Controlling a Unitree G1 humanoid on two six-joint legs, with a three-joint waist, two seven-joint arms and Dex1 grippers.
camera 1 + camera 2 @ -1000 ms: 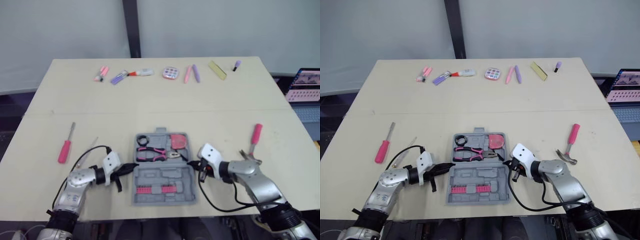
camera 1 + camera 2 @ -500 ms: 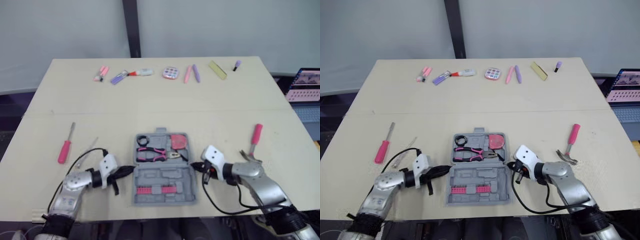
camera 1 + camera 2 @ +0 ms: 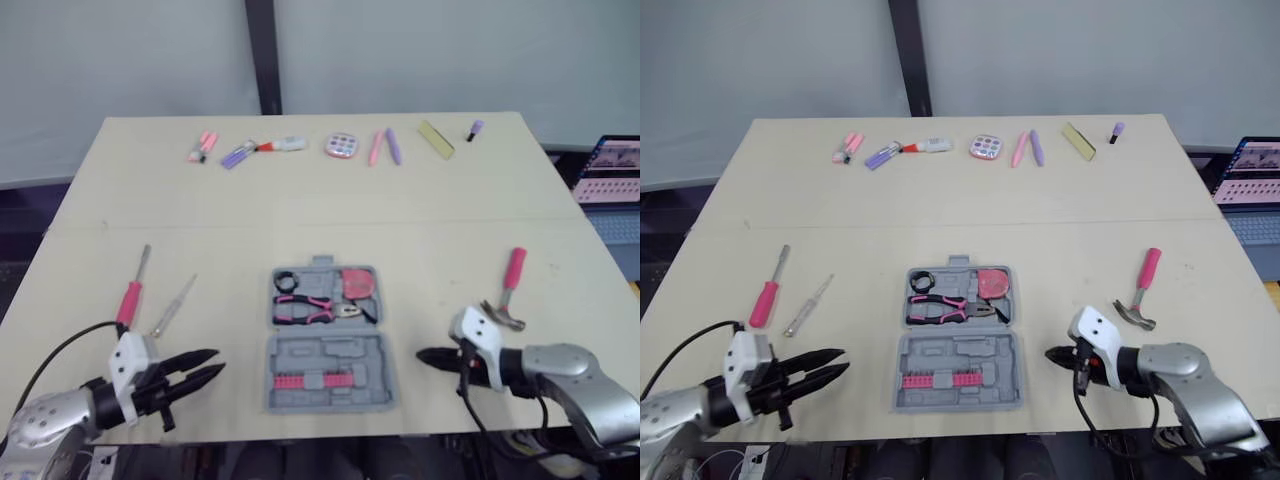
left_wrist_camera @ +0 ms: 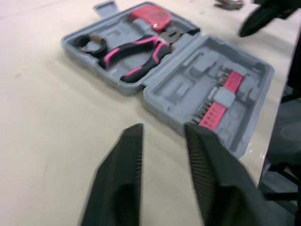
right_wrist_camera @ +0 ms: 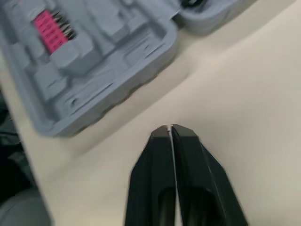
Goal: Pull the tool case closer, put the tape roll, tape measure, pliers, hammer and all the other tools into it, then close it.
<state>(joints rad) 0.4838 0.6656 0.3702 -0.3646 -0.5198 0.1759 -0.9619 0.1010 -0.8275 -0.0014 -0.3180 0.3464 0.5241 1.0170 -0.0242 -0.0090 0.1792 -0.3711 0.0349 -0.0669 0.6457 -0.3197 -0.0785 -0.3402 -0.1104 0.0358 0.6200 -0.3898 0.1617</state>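
Already the left gripper (image 3: 207,363) hangs open and the right gripper (image 3: 421,355) is pinched shut, both empty, either side of the open case (image 3: 330,352) at the table's (image 3: 300,210) front edge. Pliers (image 3: 305,305), tape measure (image 3: 355,282) and tape roll (image 3: 285,281) lie inside. The hammer (image 3: 505,290), pink screwdriver (image 3: 130,296) and thin screwdriver (image 3: 172,306) lie outside.

Right gripper (image 5: 170,129) fingers pressed together above table (image 5: 244,94), near open tool case (image 5: 94,56).
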